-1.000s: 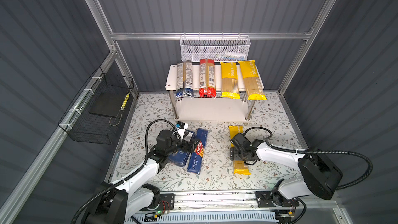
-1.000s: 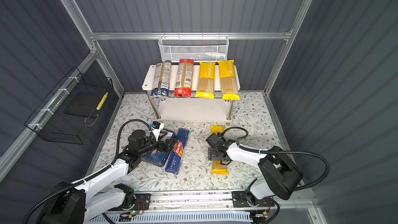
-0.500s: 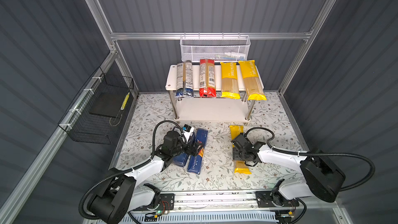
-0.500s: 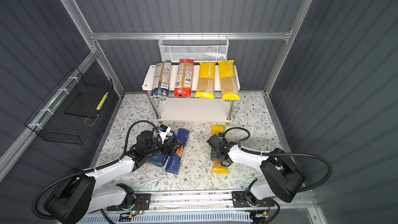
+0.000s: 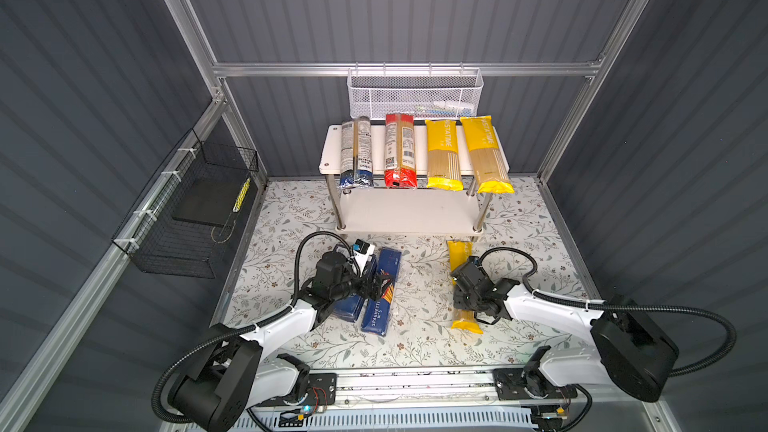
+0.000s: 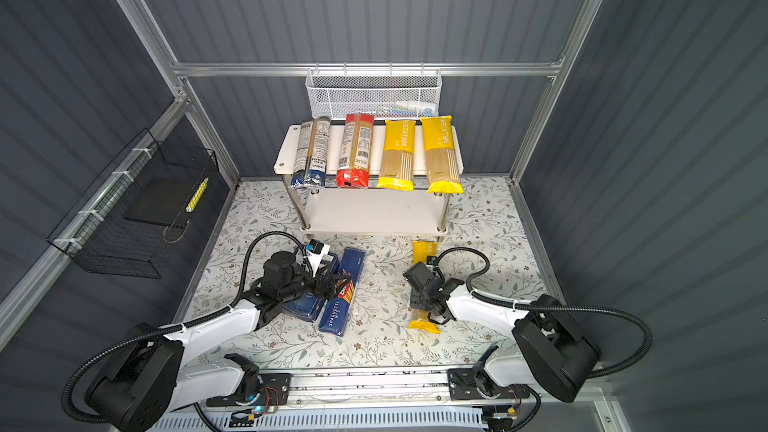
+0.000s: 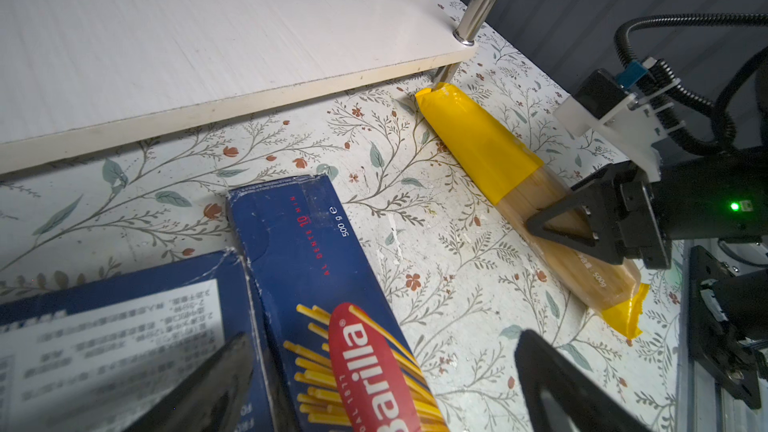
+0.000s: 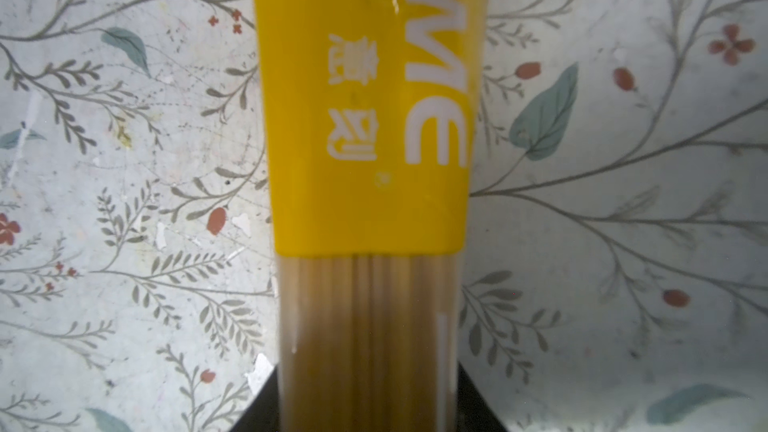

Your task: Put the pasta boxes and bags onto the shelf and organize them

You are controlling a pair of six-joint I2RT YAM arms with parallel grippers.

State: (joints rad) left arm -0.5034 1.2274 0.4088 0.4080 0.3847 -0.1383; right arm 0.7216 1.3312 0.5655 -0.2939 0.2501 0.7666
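Right claw (image 8: 365, 388) closing on yellow bag (image 8: 365, 118) mid-length on floral mat (image 8: 124, 160); left claw (image 7: 382, 338) wide, straddling slim box (image 7: 307, 243).

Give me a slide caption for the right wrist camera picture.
Right gripper closing on a yellow spaghetti bag lying on the flowered tabletop.

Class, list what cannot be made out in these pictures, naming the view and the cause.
- White mesh basket: its contents are too small behind the mesh in both top views.
- Wide Barilla box: mostly hidden under the left arm in both top views, and cut off by the left wrist view's edge.
- Right pincer: whether it clamps the yellow bag, because the right wrist view's edge cuts off its fingers.
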